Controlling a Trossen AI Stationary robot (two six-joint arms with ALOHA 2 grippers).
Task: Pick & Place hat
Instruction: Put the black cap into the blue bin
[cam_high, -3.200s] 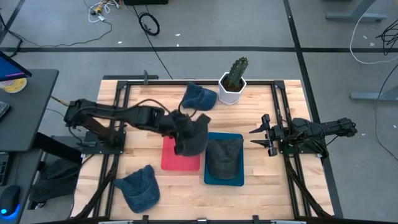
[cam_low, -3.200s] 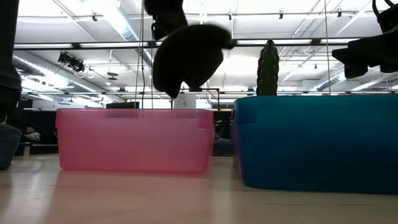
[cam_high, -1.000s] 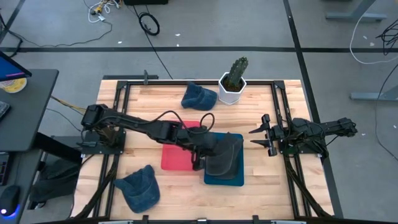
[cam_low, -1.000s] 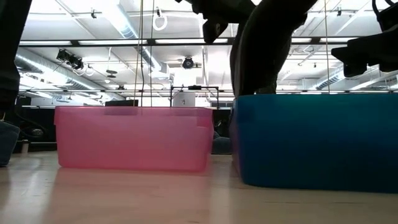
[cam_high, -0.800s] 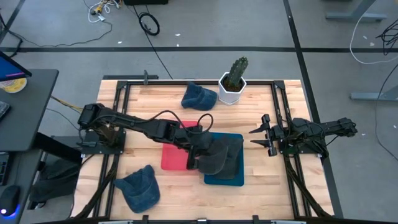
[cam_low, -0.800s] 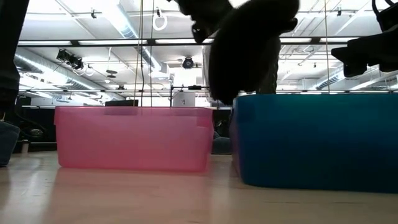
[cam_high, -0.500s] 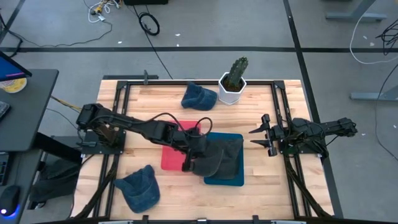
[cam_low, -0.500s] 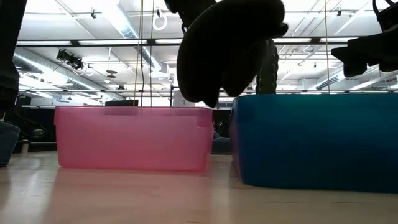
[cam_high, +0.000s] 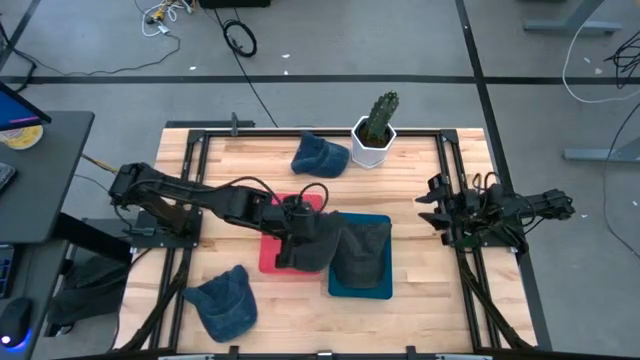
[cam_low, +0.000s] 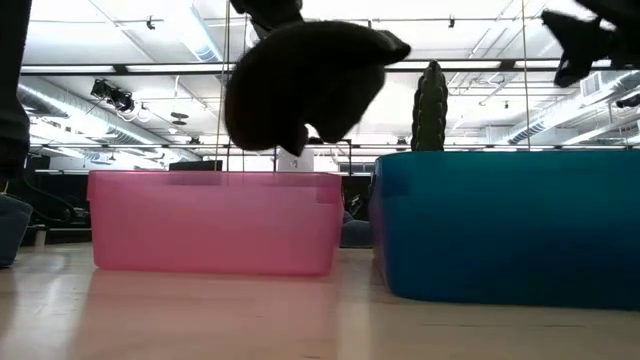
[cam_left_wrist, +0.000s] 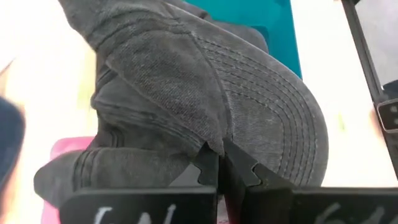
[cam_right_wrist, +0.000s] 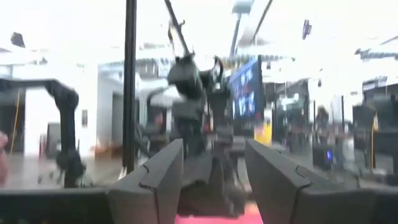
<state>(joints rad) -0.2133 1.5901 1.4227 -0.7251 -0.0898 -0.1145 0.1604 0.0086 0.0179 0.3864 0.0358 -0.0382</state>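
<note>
The left pincer (cam_high: 291, 228) is clenched on a dark grey hat (cam_high: 312, 243), its fingertips (cam_left_wrist: 214, 169) pinching the cloth. The hat hangs in the air above the pink bin (cam_high: 272, 257), by the edge it shares with the teal bin (cam_high: 382, 288), where a second grey hat (cam_high: 362, 252) lies. The right pincer (cam_high: 437, 210) is rising at the counter's (cam_high: 235, 165) right side, fingers spread and empty. Two blue hats (cam_high: 221, 301) (cam_high: 319, 156) lie on the counter, one of them beside a potted cactus (cam_high: 377, 128).
</note>
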